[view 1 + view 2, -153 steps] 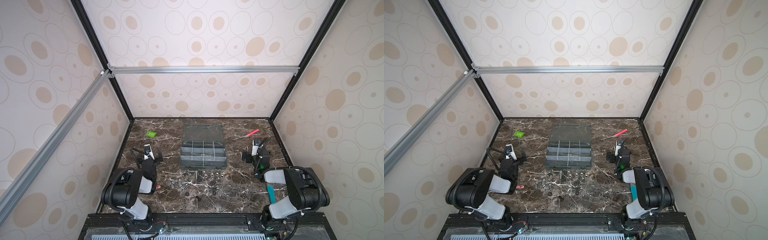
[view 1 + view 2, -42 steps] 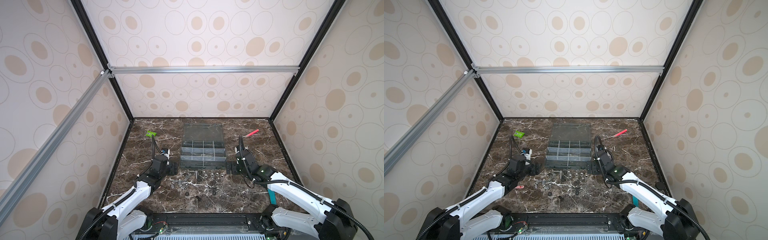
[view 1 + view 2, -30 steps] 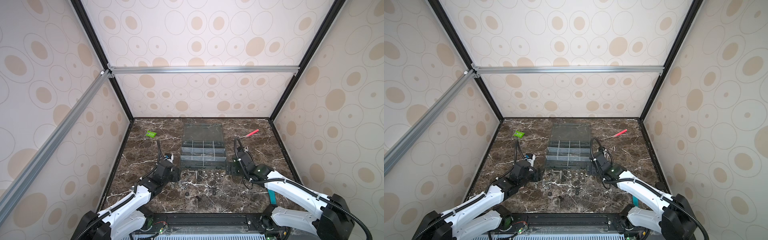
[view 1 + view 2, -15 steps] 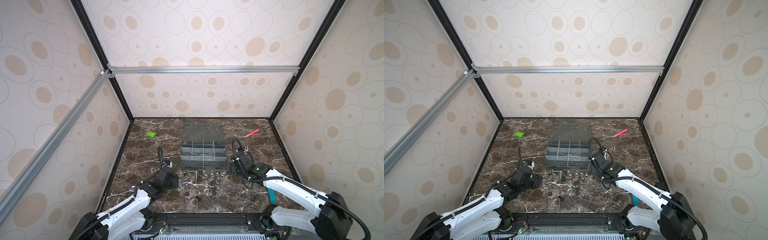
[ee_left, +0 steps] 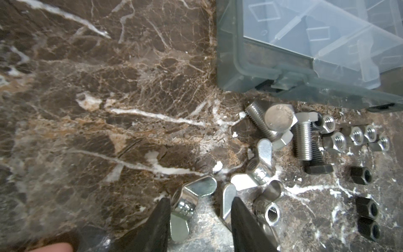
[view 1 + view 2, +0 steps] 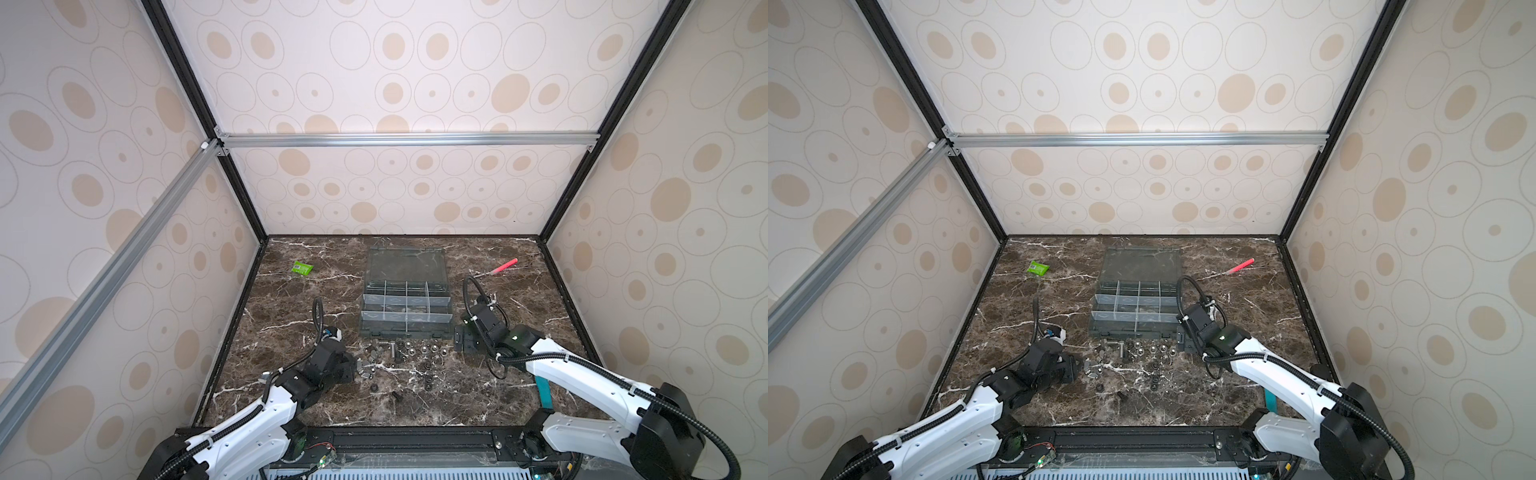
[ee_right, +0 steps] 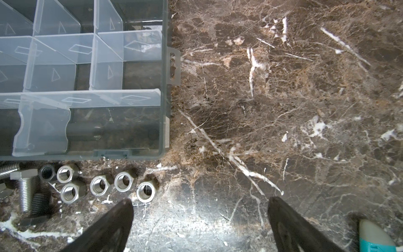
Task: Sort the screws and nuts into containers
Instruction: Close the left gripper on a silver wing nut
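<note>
**Left gripper** (image 5: 198,201): the fingers (image 5: 158,220) stand narrow and low on the desk (image 6: 286,299), at the 9 o'clock end of the loose hardware. One silver wing nut (image 5: 188,199) lies on the desk between them. One finger touches its hub. The opposite finger touches a wing of the neighbouring wing nut (image 5: 227,205). A strip of desk shows between the two parts, so it cannot be told whether the fingers are clamping anything.

**Right gripper** (image 7: 199,201): the fingers stand wide apart over bare desk, at the 3 o'clock end of the hardware. The nearest of the hex nuts (image 7: 146,192) lies just ahead of one fingertip, with nothing held between the fingers.

**Screws** (image 5: 304,139): clustered at 2 o'clock of the left fingers, near them but apart.

**Containers** (image 6: 405,320): at 12 o'clock of the hardware. The right gripper is just beside their front 3 o'clock corner.
</note>
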You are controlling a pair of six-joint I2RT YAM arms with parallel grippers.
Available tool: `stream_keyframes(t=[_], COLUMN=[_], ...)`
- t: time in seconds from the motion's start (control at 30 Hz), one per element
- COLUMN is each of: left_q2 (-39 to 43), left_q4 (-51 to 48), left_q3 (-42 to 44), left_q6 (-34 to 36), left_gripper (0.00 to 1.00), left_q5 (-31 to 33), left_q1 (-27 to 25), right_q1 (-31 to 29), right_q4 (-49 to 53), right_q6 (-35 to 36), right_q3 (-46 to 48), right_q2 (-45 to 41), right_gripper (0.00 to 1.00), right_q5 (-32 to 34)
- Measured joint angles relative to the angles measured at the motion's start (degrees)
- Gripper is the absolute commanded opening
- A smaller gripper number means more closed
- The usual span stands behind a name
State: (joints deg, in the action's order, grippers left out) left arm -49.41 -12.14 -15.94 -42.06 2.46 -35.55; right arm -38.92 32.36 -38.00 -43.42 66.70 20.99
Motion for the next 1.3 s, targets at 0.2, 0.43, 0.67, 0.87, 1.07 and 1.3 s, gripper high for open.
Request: stream_keyframes(t=[0.2,0.43,0.67,0.87,1.07,1.3], left_q2=[-1.4,-1.3,-2.0,-2.9,-5.0,-7.2], left_q4=[0.0,0.5,1.7,2.5,5.0,7.7], left_q3=[0.7,2.0,2.2,2.2,2.2,2.2], left_q6=[-0.2,-0.3,-0.3,0.2,0.8,1.7], left_gripper=[0.46,0.45,0.43,0.38,0.34,0.24], left_q5=[-0.7,-1.0,-0.6,0.8,1.9,2.5], left_q1=[-0.5,-0.9,-0.9,-0.9,-0.9,-0.9], right_q1=[0.0,0.0,0.0,0.0,0.0,0.0], right_q4=[1.1,1.8,2.3,3.0,3.6,4.2], right_q6=[-0.3,-1.0,-1.8,-2.7,-3.6,-4.4], right_q3=[0.0,0.0,0.0,0.0,0.3,0.9], right_q2=[0.0,-0.7,-0.9,-1.1,-2.4,-3.6], right_gripper=[1.00,1.00,1.00,1.00,1.00,1.00], right_q5=[0.2,0.6,0.7,1.0,1.5,1.8])
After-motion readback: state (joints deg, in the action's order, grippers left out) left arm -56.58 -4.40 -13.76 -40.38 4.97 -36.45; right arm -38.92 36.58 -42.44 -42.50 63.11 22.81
